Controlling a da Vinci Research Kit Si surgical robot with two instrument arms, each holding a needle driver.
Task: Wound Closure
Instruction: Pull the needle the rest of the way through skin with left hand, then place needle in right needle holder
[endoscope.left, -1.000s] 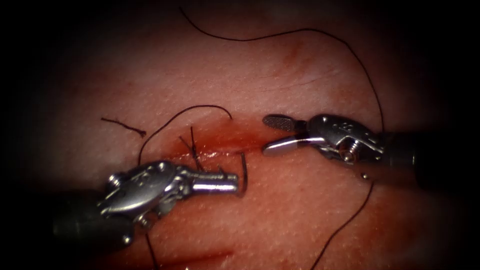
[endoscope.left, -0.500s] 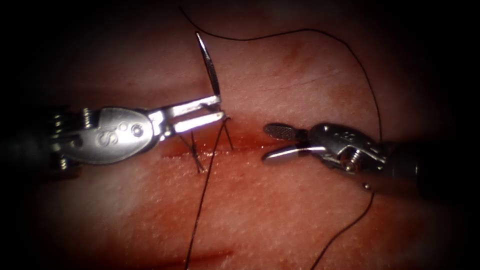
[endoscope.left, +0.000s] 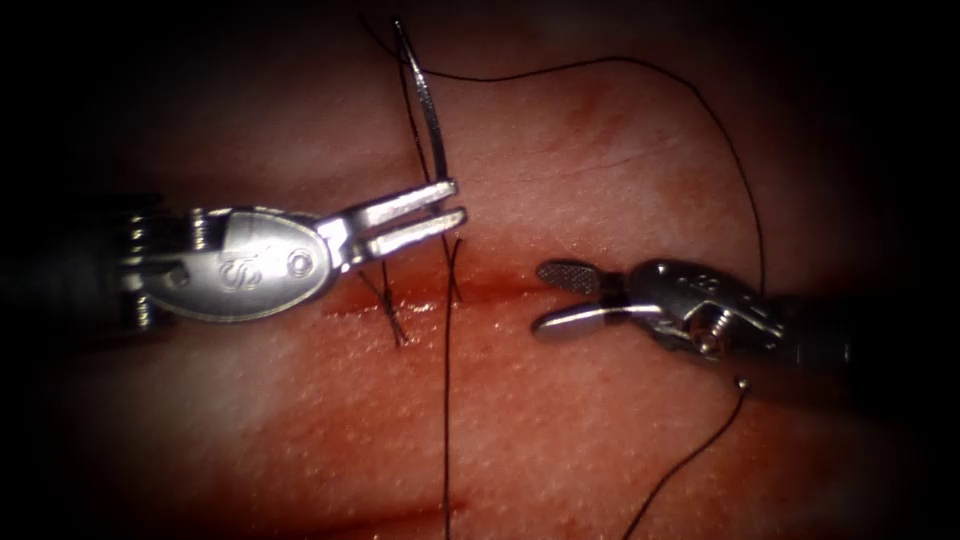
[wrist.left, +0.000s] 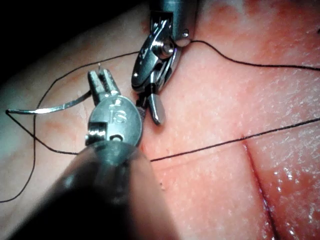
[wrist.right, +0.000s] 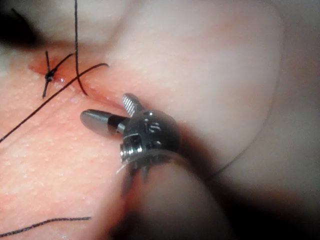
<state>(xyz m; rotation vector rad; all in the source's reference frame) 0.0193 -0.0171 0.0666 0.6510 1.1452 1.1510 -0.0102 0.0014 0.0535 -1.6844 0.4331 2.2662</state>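
My left tool (endoscope.left: 458, 202) reaches in above the cut (endoscope.left: 500, 290), shut on the curved needle (endoscope.left: 425, 110) near its tip. The needle is out of the tissue and rises away from the jaws; it also shows at the left tool's jaws (wrist.left: 102, 77) as a thin arc (wrist.left: 60, 105) with thread at its tail. From the tail, dark thread (endoscope.left: 447, 400) runs down across the cut, enters the tissue there and goes on to the near edge. My right tool (endoscope.left: 540, 297) rests over the cut on the stitch's right, open (wrist.right: 106, 107), holding nothing.
A finished knot (endoscope.left: 392, 315) with short cut ends sits across the cut left of the new stitch (wrist.right: 49, 76). Red fluid (endoscope.left: 420, 300) wets the cut. A long loop of thread (endoscope.left: 740, 170) arcs over the tissue (endoscope.left: 600, 430) behind the right tool. A second red line (endoscope.left: 400, 520) marks the near edge.
My left tool has gone from below the cut to above it, carrying the needle up and clear of the tissue; thread has followed and pulled straighter. The right tool has shifted slightly right.
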